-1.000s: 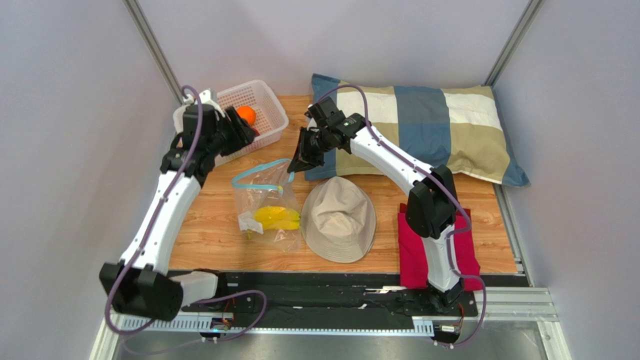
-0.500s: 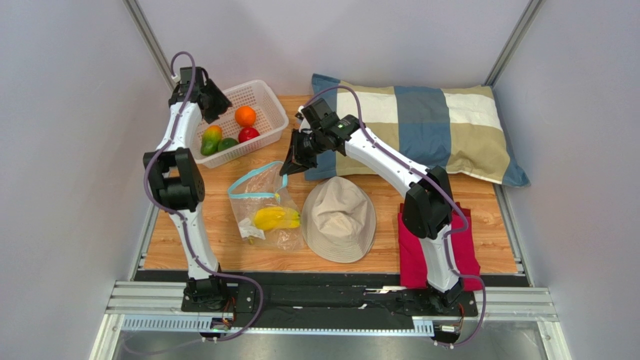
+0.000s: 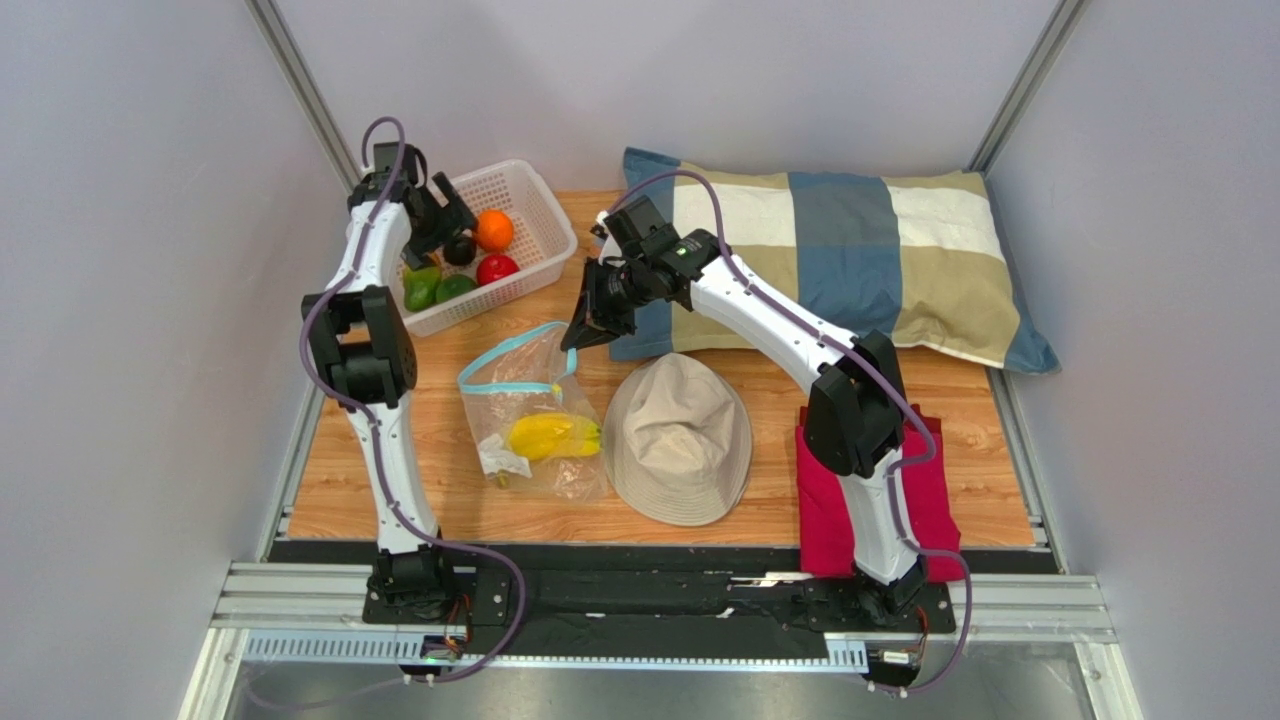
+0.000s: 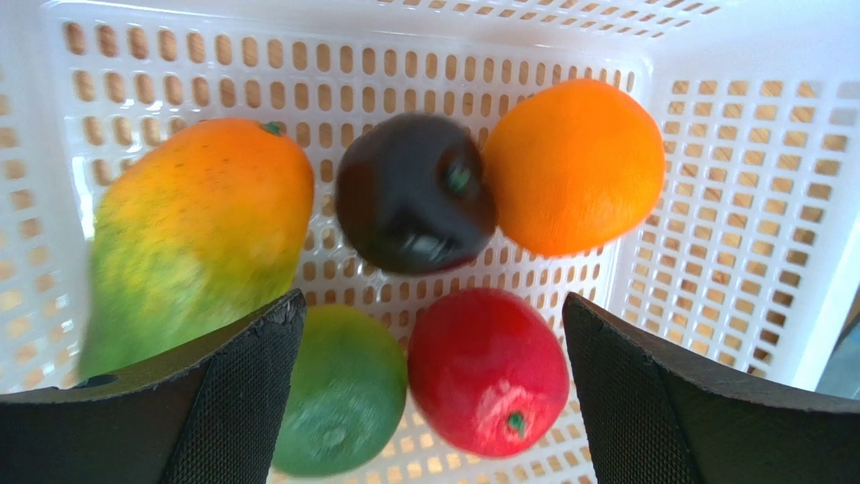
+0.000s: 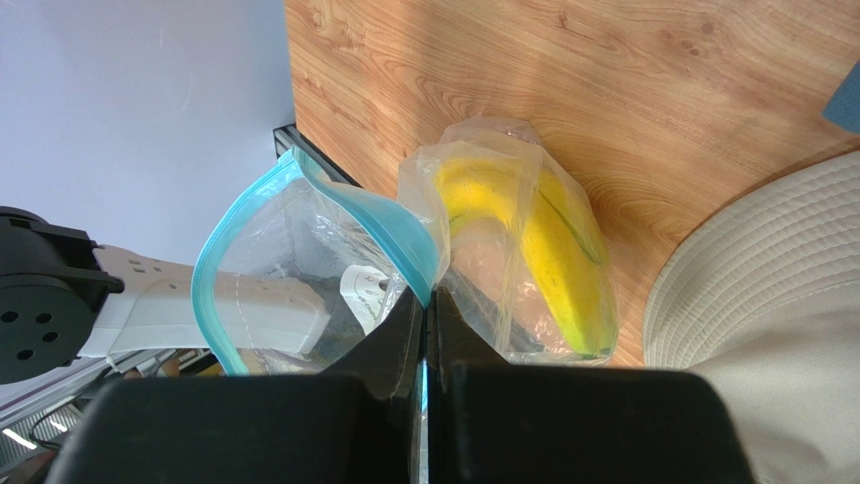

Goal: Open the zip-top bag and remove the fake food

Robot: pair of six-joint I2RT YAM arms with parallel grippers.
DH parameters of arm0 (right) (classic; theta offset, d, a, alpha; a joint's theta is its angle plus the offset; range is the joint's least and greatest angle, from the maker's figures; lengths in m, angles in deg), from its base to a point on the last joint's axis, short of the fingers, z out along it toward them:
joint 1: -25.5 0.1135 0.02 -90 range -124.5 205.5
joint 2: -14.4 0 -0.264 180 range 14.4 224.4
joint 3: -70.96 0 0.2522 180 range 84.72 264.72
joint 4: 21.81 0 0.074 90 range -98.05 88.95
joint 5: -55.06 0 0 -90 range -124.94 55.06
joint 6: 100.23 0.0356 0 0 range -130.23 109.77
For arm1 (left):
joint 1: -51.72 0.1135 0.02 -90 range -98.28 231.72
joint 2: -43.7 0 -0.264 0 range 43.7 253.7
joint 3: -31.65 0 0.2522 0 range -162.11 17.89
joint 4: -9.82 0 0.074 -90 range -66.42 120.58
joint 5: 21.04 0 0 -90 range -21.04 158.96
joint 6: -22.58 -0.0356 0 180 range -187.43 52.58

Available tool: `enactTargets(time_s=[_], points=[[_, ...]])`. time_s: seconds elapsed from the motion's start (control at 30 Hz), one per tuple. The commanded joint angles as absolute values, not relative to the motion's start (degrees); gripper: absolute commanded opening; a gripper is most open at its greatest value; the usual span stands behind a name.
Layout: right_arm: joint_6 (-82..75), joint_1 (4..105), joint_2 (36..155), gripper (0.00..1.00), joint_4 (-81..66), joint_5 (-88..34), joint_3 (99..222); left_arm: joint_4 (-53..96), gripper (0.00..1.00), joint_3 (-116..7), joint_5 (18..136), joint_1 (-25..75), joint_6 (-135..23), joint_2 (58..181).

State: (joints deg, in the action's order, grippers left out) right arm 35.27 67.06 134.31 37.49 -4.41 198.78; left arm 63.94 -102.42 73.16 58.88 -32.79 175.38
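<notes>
Under black left pincer (image 4: 432, 303): white perforated plastic basket (image 4: 707, 202) with round orange fruit (image 4: 573, 166), dark glossy round fruit (image 4: 414, 192), red apple (image 4: 488, 368), green round fruit (image 4: 343, 393), green-to-orange mango (image 4: 192, 232). At tips of black right pincer (image 5: 429, 297): clear plastic bag (image 5: 288, 257), light blue zip strip; yellow bananas (image 5: 550, 247) inside.

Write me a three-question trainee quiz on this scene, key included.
1. True or false: the right gripper is shut on the zip-top bag's blue strip.
2. Which fruit lies inside the bag? A grapes, B bananas, C strawberry.
3. Fill in: the left gripper hangs open above the ____.
Key: 1 true; 2 B; 3 basket.
</notes>
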Motion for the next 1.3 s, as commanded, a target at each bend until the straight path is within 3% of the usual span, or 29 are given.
enactTargets(time_s=[0.0, 0.23, 0.47, 0.53, 0.63, 0.67, 0.9, 1.27], points=[[33.2, 67.1, 133.1, 0.0, 36.2, -4.3, 199.3, 70.2, 0.99, -103.9, 72.0, 58.9, -37.5, 165.0], [32.8, 67.1, 132.8, 0.0, 37.3, -6.2, 200.1, 68.7, 0.95, -76.2, 78.0, 55.4, -37.8, 138.0], [32.8, 67.0, 132.0, 0.0, 38.0, -8.0, 199.9, 67.1, 0.74, -49.7, 90.8, 52.3, -35.7, 104.4], [33.2, 67.0, 131.6, 0.0, 38.2, -9.0, 199.7, 68.4, 0.73, -42.9, 92.7, 52.1, -32.7, 97.6], [34.2, 67.2, 130.9, 0.0, 37.4, -10.7, 199.8, 71.2, 0.84, -38.0, 93.7, 52.0, -27.1, 86.9], [35.3, 67.2, 130.8, 0.0, 37.0, -10.7, 199.9, 71.8, 0.94, -37.5, 93.9, 51.9, -24.6, 83.8], [35.9, 69.2, 129.4, 0.0, 35.1, -12.3, 199.7, 88.0, 0.99, -43.8, 82.6, 50.1, -19.5, 84.2], [31.8, 71.2, 128.6, 0.0, 37.2, -14.6, 200.4, 86.4, 0.93, -43.6, 80.6, 50.1, -12.3, 90.4]])
